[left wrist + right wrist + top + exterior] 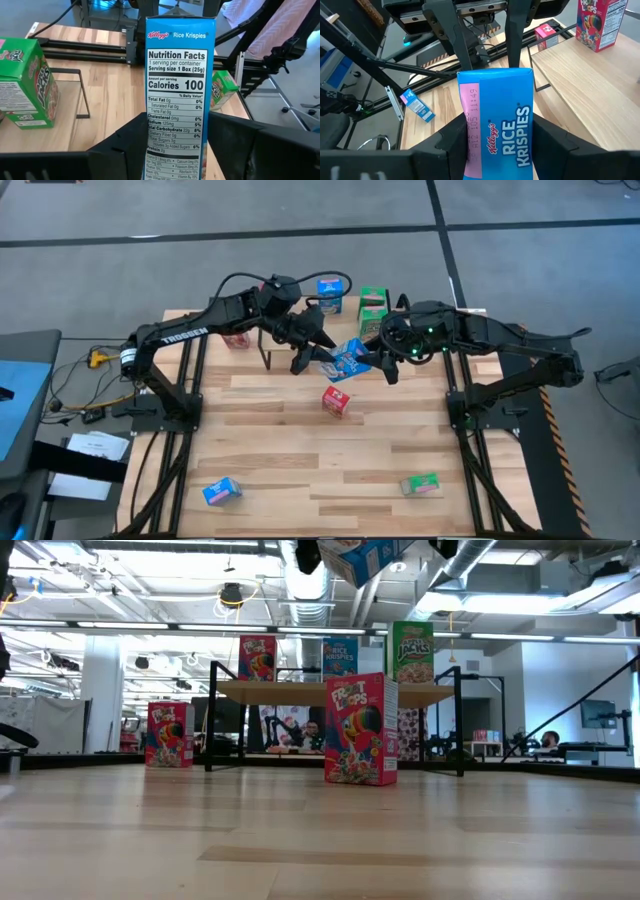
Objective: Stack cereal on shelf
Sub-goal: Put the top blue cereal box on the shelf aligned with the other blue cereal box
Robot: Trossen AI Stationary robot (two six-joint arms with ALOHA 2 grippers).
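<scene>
Seen from above, a wooden tabletop (300, 470) holds scattered small cereal boxes. Near the front edge, a blue box (221, 492) lies flat toward the left corner and a green box (420, 483) lies flat toward the right corner. Farther in, near the middle, a red box (336, 401) stands upright.

Just beyond the red box, both arms meet above the tabletop with the right one holding one blue Rice Krispies box (350, 358) in the air between them. The left gripper (318, 355) comes in from the left with its jaws part open around one end of that box. The right gripper (383, 360) comes in from the right with its jaws clamped on the other end. The low view shows the box tilted, well above the tabletop.

Behind the arms, toward the far edge, stands the shelf (335, 692), a light wood board on thin black legs. On it stand a red box (257, 658), a blue box (339, 658) and two green boxes (412, 651), upright. Another red box (169, 735) stands on the tabletop just left of the shelf.
</scene>
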